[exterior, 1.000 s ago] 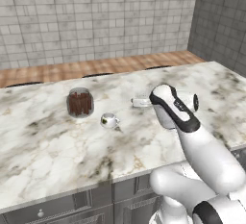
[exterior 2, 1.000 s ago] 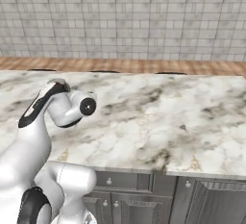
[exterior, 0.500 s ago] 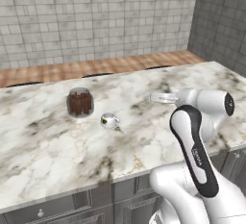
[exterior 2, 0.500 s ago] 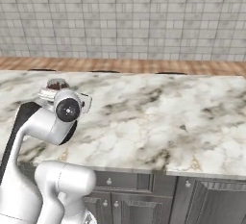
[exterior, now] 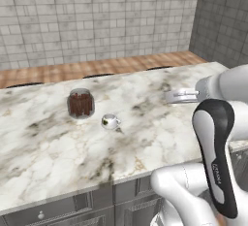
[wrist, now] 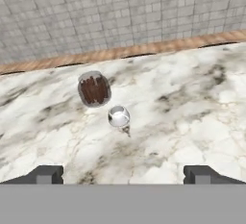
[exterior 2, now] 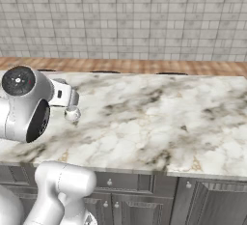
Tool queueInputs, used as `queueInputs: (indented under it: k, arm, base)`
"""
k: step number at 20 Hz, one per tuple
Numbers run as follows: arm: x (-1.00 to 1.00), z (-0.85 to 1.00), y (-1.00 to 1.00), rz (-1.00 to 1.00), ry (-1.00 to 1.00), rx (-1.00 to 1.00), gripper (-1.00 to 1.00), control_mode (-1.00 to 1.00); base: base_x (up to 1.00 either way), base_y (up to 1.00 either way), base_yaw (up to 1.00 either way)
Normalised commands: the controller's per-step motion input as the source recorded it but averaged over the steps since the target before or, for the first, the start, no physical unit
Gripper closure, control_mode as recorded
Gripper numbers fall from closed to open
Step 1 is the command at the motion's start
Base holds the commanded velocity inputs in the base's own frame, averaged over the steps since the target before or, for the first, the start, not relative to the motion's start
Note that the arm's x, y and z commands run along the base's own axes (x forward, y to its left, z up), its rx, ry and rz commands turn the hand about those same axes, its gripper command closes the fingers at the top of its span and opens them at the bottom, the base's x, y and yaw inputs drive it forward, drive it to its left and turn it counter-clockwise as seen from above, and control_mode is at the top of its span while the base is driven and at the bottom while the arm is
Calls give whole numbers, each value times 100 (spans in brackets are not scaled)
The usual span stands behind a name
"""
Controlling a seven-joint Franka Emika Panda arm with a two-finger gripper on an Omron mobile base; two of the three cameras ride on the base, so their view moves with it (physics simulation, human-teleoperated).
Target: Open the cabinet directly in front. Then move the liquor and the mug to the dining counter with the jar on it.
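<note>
The arm has swung further right since a second ago, its claw (wrist: 123, 175) spread wide, grasping nothing, above the marble tabletop (exterior: 145, 137). The mug (exterior: 110, 121) sits just right of the jar (exterior: 80, 103), both unmoved. Faint lettering on the arm is unreadable.

A wall of pale grey square tiles (exterior: 97, 16) closes the far side of the room, lit evenly with no strong shadows. At the far right a darker grey tiled wall (exterior: 225, 16) meets it in a corner. A strip of reddish-brown wooden plank floor (exterior: 111, 67) runs along the foot of the far wall. On the near side, dark grey raised-panel cupboard fronts (exterior 2: 193, 200) with small round metal knobs (exterior 2: 109, 182) stand below the marble edge.
</note>
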Motion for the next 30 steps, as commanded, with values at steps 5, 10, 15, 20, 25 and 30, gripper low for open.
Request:
queueInputs:
  k: [5, 10, 15, 20, 25, 30]
  arm:
    - [-41, -11, 4, 2, 4, -18, -100, -100]
    - [-7, 2, 0, 0, -7, 0, -100, -100]
    - [-45, 24, 4, 0, -32, 0, -100, -100]
    - [-4, 0, 0, 0, -1, 0, -100, -100]
    - [0, 0, 0, 0, 0, 0, -100, 100]
    - [0, 0, 0, 0, 0, 0, -100, 100]
  base:
    - [0, 0, 0]
    - [0, 0, 0]
    - [0, 0, 0]
    - [0, 0, 0]
    - [-55, 0, -18]
    - [-56, 18, -77]
